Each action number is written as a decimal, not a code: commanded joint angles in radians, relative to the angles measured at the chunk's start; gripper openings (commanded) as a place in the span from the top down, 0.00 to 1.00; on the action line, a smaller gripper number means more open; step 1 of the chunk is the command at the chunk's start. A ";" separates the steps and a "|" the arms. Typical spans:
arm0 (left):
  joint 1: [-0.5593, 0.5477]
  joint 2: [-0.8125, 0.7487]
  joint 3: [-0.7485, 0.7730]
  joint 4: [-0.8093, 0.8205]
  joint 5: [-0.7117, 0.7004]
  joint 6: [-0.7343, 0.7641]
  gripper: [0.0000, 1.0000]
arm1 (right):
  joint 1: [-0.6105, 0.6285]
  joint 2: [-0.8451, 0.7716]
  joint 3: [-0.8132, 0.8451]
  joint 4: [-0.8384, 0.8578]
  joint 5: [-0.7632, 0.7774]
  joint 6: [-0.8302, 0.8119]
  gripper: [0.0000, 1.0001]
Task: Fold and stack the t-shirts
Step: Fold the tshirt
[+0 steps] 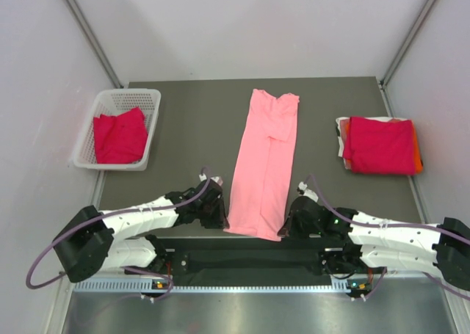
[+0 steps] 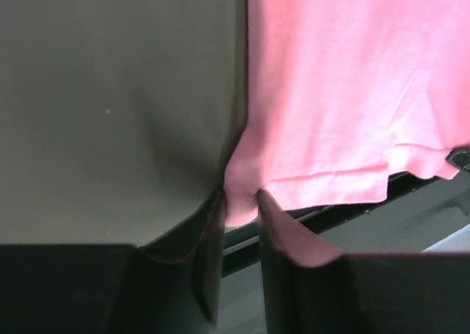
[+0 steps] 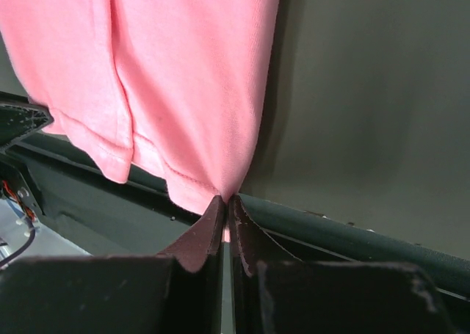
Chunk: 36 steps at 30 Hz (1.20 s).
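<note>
A light salmon-pink t-shirt (image 1: 264, 165) lies folded into a long strip down the middle of the table, its near hem at the front edge. My left gripper (image 1: 220, 212) sits at the hem's left corner. In the left wrist view a bunched corner of the pink t-shirt (image 2: 345, 92) is caught between the fingers of the left gripper (image 2: 239, 200). My right gripper (image 1: 288, 224) is at the hem's right corner. There the right gripper (image 3: 228, 200) is pinched tight on the pink t-shirt (image 3: 191, 77). A folded crimson t-shirt (image 1: 380, 144) tops a stack at the right, with white and orange edges showing.
A white mesh basket (image 1: 150, 121) stands at the left with another crimson t-shirt (image 1: 117, 136) inside. The dark table (image 1: 191, 136) is bounded by pale walls at the back and sides. The front rail (image 1: 250, 257) runs just below the pink hem.
</note>
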<state>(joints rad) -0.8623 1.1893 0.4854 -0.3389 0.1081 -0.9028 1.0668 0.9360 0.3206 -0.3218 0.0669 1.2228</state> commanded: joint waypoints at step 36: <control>0.354 0.519 0.821 -0.117 0.196 0.200 1.00 | -0.697 0.409 0.564 -0.063 -0.199 -0.643 1.00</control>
<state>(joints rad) -0.5358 1.6752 1.2110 -0.4217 0.2905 -0.7395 0.4194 1.2774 0.7990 -0.4355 -0.0834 0.6617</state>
